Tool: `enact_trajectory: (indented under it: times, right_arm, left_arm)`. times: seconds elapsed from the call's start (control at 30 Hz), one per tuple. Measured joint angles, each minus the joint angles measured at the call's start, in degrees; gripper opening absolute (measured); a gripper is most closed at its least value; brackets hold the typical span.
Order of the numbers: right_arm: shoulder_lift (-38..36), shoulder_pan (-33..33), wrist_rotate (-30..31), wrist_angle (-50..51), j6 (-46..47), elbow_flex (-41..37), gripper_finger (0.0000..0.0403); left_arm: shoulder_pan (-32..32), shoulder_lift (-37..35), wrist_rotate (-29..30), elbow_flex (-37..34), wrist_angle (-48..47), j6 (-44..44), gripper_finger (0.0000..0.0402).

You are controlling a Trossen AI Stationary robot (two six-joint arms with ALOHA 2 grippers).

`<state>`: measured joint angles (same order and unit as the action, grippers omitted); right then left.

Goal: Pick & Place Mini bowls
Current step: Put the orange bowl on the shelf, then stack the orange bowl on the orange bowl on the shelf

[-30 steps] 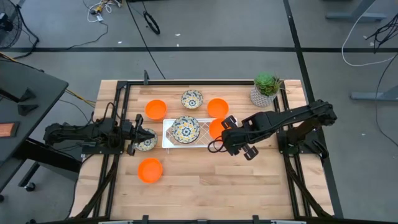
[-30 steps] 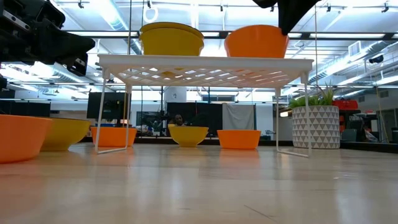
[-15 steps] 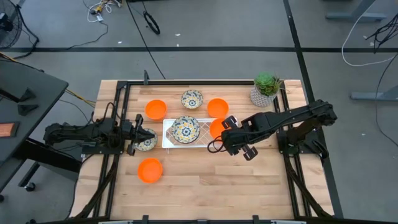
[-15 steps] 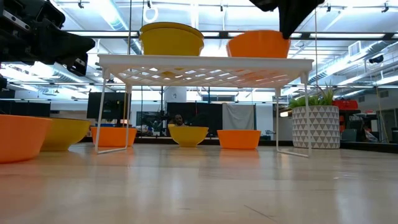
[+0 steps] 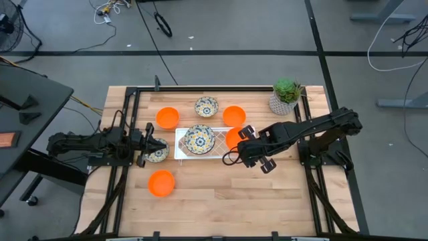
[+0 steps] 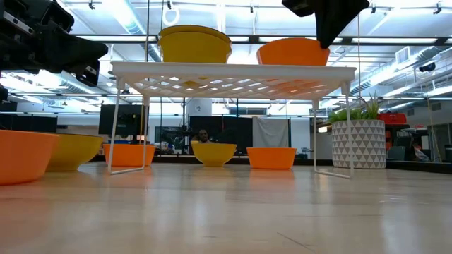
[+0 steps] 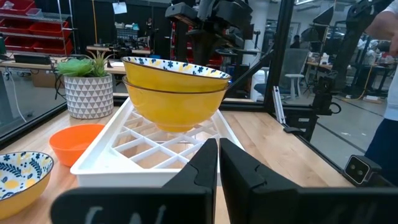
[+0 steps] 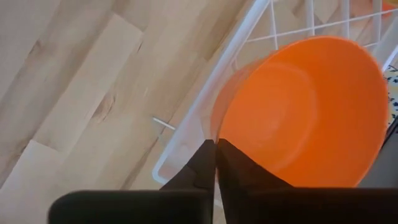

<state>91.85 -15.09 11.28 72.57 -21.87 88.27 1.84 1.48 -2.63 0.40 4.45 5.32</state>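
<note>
A white wire rack [image 5: 182,151] stands mid-table. Two stacked floral bowls [image 5: 200,138] sit on it. My right gripper [image 5: 242,142] is over the rack's right end, shut on an orange bowl [image 5: 233,138] that shows on the rack top in the low view [image 6: 293,51]. My left gripper [image 7: 218,163] waits shut at the rack's left end, beside a floral bowl [image 5: 158,154] resting on the table. On the table lie more orange bowls [image 5: 167,118] [image 5: 233,115] [image 5: 161,183] and another floral bowl [image 5: 206,106]. My right gripper pinches the orange bowl by its rim [image 8: 215,138] on the side toward the table's right, one finger [image 8: 239,165] inside the bowl and one outside. The fingers come from above, slanting from the right. The bowl sits open side up over the rack's right end [image 8: 186,134].
A potted green plant [image 5: 286,96] in a patterned white pot stands at the far right corner. A black frame [image 5: 131,94] edges the table. Bare wood lies along the near side [image 5: 221,201]. A person's sleeve [image 7: 388,50] shows beyond the table.
My right gripper has moved down a little, and the orange bowl has sunk lower onto the rack top, still held by its rim. The left arm and the other bowls have kept still.
</note>
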Motion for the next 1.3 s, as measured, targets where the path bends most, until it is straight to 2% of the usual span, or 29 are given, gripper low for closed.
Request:
enact_trajectory:
  times: [0.4, 0.7, 0.93, 1.3]
  right_arm:
    - [-0.3, 0.0, -0.2, -0.2, 0.4, 0.0, 0.0092]
    - [-4.2, 0.0, -0.2, -0.1, 3.4, 0.0, 0.014]
    - [-8.2, 1.2, 0.3, 0.3, 6.7, 0.0, 0.0162]
    - [-11.8, 7.2, 0.2, 0.4, 14.2, 0.0, 0.0179]
  left_arm:
    - [0.0, 0.0, 0.0, 0.0, 0.0, 0.0, 0.0023]
    - [0.0, 0.0, 0.0, 0.0, 0.0, 0.0, 0.0023]
    - [0.0, 0.0, 0.0, 0.0, 0.0, 0.0, 0.0023]
    - [0.0, 0.0, 0.0, 0.0, 0.0, 0.0, 0.0023]
